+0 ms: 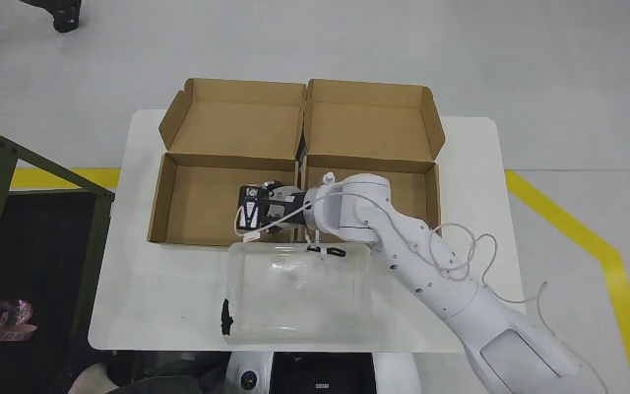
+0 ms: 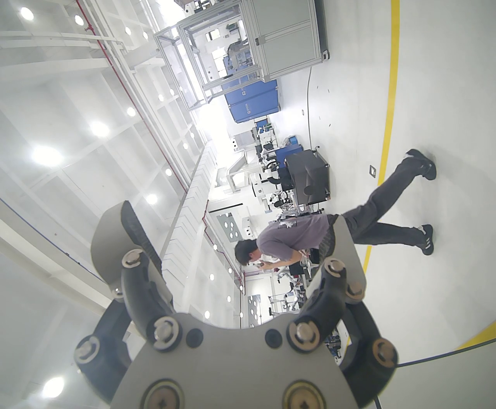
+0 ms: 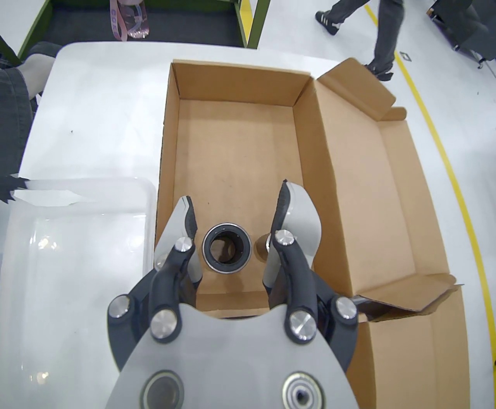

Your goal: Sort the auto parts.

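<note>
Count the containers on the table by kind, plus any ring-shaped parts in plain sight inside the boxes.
Cardboard boxes: 2
Clear plastic bin: 1
Ring-shaped part: 1, on the floor of one box
Total: 4

No words or numbers could be read anywhere. The blue cabinets [image 2: 254,98] far off in the hall carried small white marks, too small to make out. A small dark plate [image 2: 372,170] lay on the floor just beside the yellow line [image 2: 391,97], its sign too small to tell. A pink strap [image 3: 116,17] left of the counter [image 3: 97,97] bore dark marks, too blurred to read.
</note>
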Available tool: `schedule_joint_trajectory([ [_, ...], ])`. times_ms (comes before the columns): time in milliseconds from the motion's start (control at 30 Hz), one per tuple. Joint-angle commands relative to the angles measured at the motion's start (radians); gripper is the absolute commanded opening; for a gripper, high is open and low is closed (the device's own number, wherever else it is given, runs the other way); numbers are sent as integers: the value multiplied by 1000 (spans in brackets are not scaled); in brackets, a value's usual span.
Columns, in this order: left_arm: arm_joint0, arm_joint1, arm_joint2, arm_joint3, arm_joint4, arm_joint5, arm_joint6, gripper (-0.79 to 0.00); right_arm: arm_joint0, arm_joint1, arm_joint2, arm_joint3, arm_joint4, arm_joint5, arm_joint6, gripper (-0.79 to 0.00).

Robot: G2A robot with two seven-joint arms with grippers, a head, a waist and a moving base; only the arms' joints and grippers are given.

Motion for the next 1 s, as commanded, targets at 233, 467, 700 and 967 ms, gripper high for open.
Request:
schedule_joint_trajectory([
  [233,0,0,0,0,0,0,0,0,-175,57,157,-241,-30,-38,-17,-400],
  [467,0,0,0,0,0,0,0,0,-359,102,331,-410,-96,-32,-106,-351],
  [700,0,0,0,0,0,0,0,0,-547,141,556,-502,-121,-33,-245,-348],
  [967,0,0,0,0,0,0,0,0,-722,167,773,-545,-140,3,-434,-305],
])
